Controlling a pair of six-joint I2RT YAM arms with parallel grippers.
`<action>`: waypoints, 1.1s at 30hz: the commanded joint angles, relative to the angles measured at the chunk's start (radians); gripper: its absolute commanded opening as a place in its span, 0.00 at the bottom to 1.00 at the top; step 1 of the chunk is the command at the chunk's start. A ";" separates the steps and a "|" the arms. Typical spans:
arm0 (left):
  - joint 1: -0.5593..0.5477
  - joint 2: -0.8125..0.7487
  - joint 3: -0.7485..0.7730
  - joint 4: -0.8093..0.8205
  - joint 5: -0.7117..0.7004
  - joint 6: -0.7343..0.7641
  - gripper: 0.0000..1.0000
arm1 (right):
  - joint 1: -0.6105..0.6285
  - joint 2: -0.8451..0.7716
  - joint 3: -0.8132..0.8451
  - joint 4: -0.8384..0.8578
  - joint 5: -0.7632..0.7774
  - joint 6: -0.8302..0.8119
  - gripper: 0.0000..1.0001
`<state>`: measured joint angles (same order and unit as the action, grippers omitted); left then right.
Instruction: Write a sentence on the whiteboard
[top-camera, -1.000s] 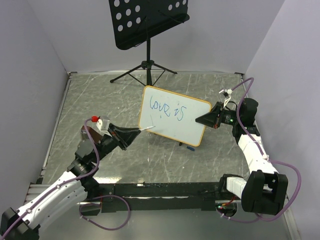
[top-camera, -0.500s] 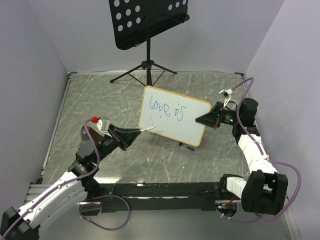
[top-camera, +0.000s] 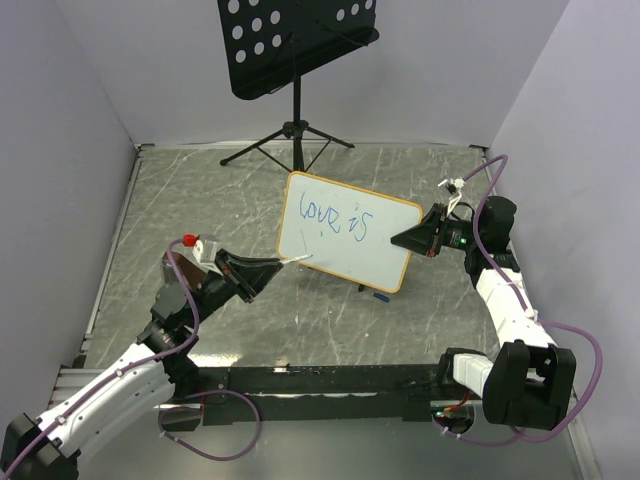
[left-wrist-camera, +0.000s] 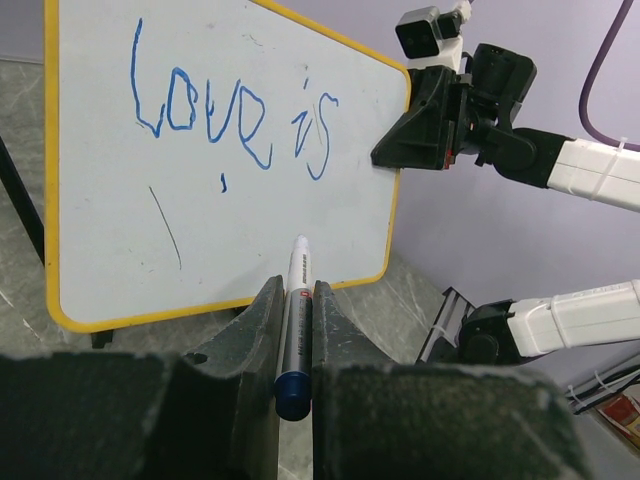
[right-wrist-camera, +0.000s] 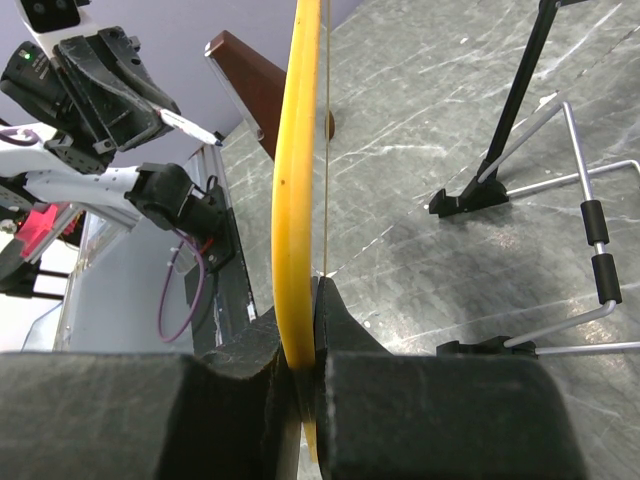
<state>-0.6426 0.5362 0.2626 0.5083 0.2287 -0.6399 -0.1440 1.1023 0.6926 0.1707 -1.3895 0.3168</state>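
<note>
Blue script on the whiteboard (top-camera: 345, 262) reads "love is"; the sentence (top-camera: 335, 220) looks unfinished, with only a stray stroke and a dot beneath. Board stands tilted on the table (top-camera: 200, 200), right edge pinched in the right gripper (top-camera: 408, 238). The left gripper (top-camera: 272, 266) is clamped on the marker (left-wrist-camera: 297, 270), nib at the board's lower part. Contact of nib and surface cannot be confirmed; board's feet hard to make out

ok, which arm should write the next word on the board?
Left. The left gripper is shut on the marker, tip at the board's blank lower half under "love is". The right gripper is clamped on the board's edge, holding it up, so it isn't free.
</note>
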 joint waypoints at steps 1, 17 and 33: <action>0.006 -0.010 0.000 0.045 0.021 -0.009 0.01 | 0.003 -0.004 0.022 0.058 -0.043 -0.010 0.00; 0.006 -0.039 -0.022 0.032 0.001 -0.009 0.01 | 0.004 -0.005 0.022 0.056 -0.043 -0.012 0.00; 0.006 -0.111 -0.082 0.017 -0.175 0.039 0.01 | 0.004 -0.004 0.024 0.055 -0.043 -0.016 0.00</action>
<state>-0.6426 0.4641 0.1795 0.5137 0.1387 -0.6220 -0.1440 1.1023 0.6926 0.1703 -1.3895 0.3168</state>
